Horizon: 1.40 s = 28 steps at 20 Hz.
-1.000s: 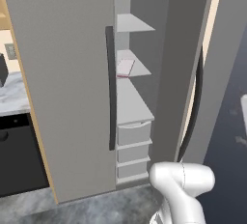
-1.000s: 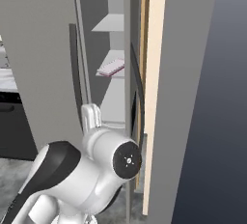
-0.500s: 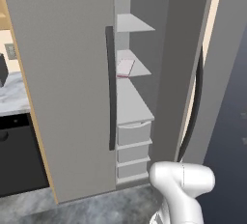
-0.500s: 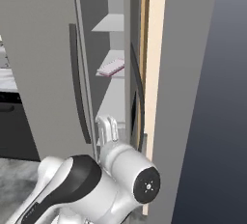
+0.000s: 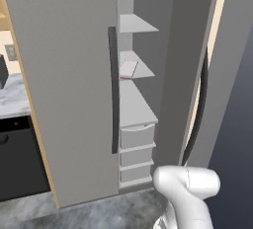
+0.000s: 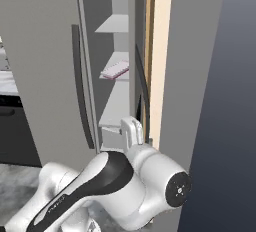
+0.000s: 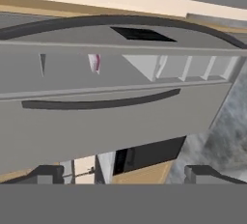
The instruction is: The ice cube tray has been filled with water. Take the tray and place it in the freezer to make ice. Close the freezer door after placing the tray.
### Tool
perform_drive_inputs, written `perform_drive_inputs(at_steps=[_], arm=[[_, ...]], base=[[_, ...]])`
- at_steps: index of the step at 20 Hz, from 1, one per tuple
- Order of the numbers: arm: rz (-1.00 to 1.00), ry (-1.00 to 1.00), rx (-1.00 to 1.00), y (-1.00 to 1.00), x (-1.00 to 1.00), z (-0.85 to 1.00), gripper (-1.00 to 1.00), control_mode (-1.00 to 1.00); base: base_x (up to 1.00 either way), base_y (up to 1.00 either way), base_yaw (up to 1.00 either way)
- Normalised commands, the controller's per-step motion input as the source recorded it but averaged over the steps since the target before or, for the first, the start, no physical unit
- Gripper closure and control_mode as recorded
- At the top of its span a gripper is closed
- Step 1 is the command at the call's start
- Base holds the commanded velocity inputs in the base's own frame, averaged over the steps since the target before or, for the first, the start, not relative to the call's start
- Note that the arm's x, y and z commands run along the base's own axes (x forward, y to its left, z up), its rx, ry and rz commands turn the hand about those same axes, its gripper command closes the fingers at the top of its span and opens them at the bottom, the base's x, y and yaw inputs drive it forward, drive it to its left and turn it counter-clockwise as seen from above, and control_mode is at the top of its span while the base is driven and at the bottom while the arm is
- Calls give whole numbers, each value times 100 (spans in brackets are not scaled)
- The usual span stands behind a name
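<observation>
Arm swings right and lower since earlier frame; gripper (image 7: 123, 172) jaws spread, empty. Ice cube tray (image 5: 128, 69) lies on freezer (image 5: 136, 95) middle shelf. Freezer door (image 5: 195, 70) well open, shelves in view.

Freezer door (image 5: 197, 50) matt grey; handle (image 5: 200, 109) black, smooth; ice cube tray (image 5: 128, 69) pale pink, matt; shelves (image 5: 134, 24) white, smooth.

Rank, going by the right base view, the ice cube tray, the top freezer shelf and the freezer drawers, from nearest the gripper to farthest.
1. Freezer drawers, low, just beyond the gripper.
2. Ice cube tray, on the middle shelf above.
3. Top freezer shelf, highest and farthest.
</observation>
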Motion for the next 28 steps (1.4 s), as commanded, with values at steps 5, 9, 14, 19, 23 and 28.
perform_drive_inputs(at_steps=[5,9,14,19,23,28], arm=[[0,0,0,-27,45,-21,-100,-100],[-2,-5,0,-4,63,-20,-100,-100],[-4,-4,0,-1,56,-21,-100,-100],[0,0,1,-6,39,-17,-100,-100],[0,0,2,-9,21,-10,-100,-100],[6,0,1,-4,11,-11,-100,-100]], base=[[0,0,0],[0,0,0],[0,0,0],[0,0,0],[0,0,0],[0,0,0]])
